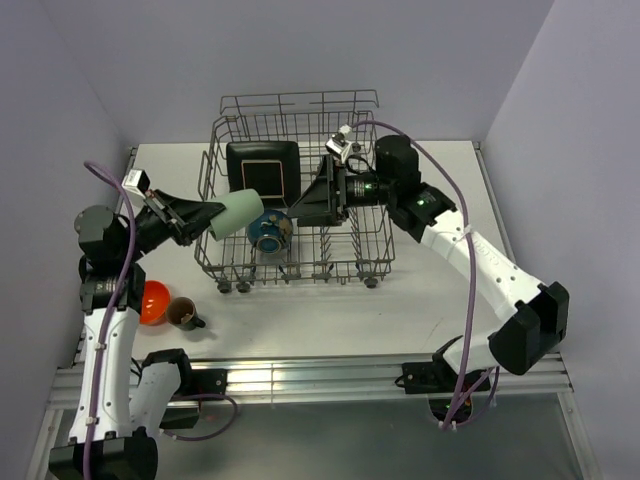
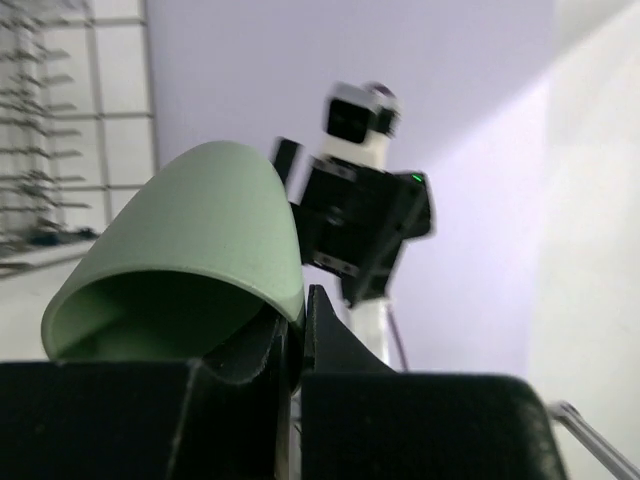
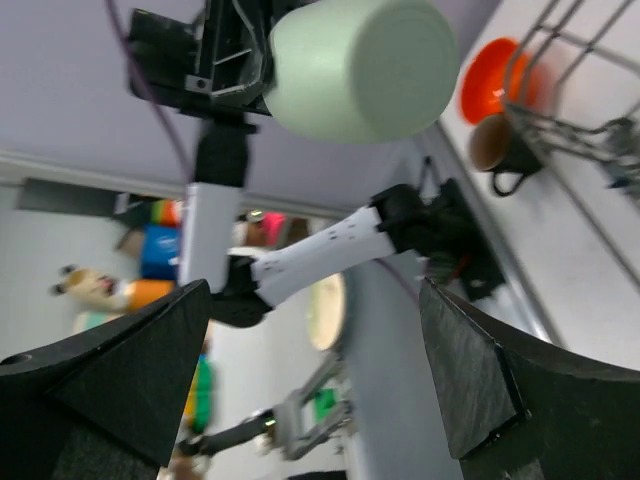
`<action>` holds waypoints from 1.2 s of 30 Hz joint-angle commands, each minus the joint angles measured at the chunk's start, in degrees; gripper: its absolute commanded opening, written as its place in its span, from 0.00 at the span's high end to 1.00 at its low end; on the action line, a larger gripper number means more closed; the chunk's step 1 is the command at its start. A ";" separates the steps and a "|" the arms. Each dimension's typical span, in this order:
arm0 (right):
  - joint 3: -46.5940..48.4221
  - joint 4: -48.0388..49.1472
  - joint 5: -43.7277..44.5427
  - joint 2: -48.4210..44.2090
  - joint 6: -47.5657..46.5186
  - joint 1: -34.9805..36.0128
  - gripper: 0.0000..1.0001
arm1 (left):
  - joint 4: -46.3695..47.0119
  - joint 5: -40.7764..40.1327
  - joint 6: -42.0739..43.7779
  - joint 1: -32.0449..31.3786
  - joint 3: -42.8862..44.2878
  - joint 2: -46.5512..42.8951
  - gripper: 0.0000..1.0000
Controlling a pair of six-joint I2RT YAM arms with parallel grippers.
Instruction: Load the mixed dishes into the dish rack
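Left hand (image 2: 295,345): clenching on the cup's rim, pinching its wall between both fingers.
Cup (image 2: 190,240): pale green, smooth and matt; hanging tilted in the air at the rack's left edge, mouth facing the hand.
Handling: probably light, stiff and a little slippery; the rim pinch is looking sound, though a knock on the tines could be twisting it loose.
Right hand (image 3: 310,335): gaping wide, gripping nothing, hovering over the rack and pointing at the cup.
Rack (image 1: 375,240): holding the plate (image 1: 262,167) upright at the back and the blue bowl (image 1: 270,231) nearer the front.
Bench (image 1: 420,300): carrying the orange bowl (image 1: 152,302) and mug (image 1: 184,313), left of the rack.
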 commanded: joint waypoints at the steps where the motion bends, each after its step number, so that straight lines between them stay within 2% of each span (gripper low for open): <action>1: -6.70 32.65 -9.30 -2.03 20.97 -0.46 0.08 | 28.78 8.81 -21.12 -0.08 -3.92 -3.11 1.00; 2: -8.28 37.83 -9.65 -1.68 24.04 -0.46 0.08 | 29.76 9.42 -21.76 -0.17 -4.03 -3.20 1.00; 4: -8.82 40.16 -9.83 -0.89 25.13 -0.37 0.08 | 29.85 9.95 -21.95 -0.43 -3.59 -2.94 1.00; 8: -7.24 36.57 -8.86 1.04 21.89 -0.37 0.08 | 29.85 9.34 -22.47 -1.40 -3.94 -2.67 1.00; 13: -4.87 38.15 -7.55 4.12 21.88 0.07 0.08 | 29.41 6.80 -21.95 -4.65 -4.90 -2.50 1.00; 18: 0.32 32.52 -6.75 7.81 17.57 2.00 0.09 | 29.24 4.16 -21.33 -8.60 -5.26 -2.06 1.00; 23: 2.60 33.48 -6.67 10.10 18.53 3.85 0.11 | 29.24 2.40 -20.89 -10.72 -5.26 -1.53 1.00; 34: 0.94 34.37 -6.58 7.20 19.42 6.05 0.13 | 33.45 2.48 -22.03 -10.81 -4.73 1.37 1.00; 36: 0.85 34.27 -6.49 7.03 19.24 6.05 0.17 | 33.89 2.83 -22.21 -10.81 -4.38 1.72 1.00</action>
